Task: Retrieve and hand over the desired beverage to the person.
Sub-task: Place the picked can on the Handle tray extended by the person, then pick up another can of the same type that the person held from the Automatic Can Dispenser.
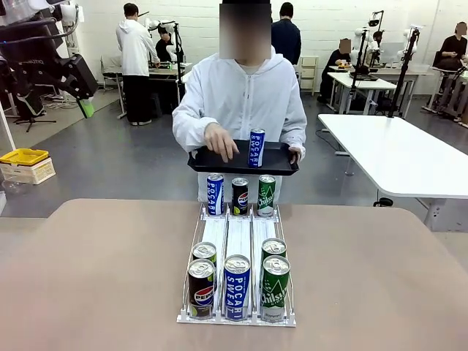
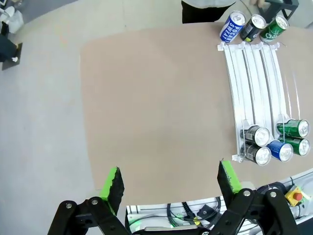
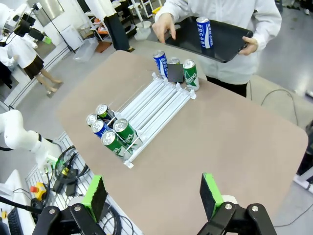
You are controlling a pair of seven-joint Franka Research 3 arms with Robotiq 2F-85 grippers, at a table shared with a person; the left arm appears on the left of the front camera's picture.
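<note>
Closest to the front camera, three cans stand at the near end of the white rack: a Pepsi can, a Pocari Sweat can and a green can. Two more cans behind them are half hidden, so their labels cannot be read. Three other cans stand at the far end of the rack. Beyond the table the person holds a black tray, and on it the desired beverage stands upright: a slim blue can with white Pocari Sweat letters and a silver top. One hand lies on the tray just beside this can; the other hand grips the tray edge and is mostly covered by it. The left gripper hangs high over the table with its green pads wide apart and nothing between them; the right gripper is likewise spread wide and empty. Both are cut off by the bottom edge of their wrist views
</note>
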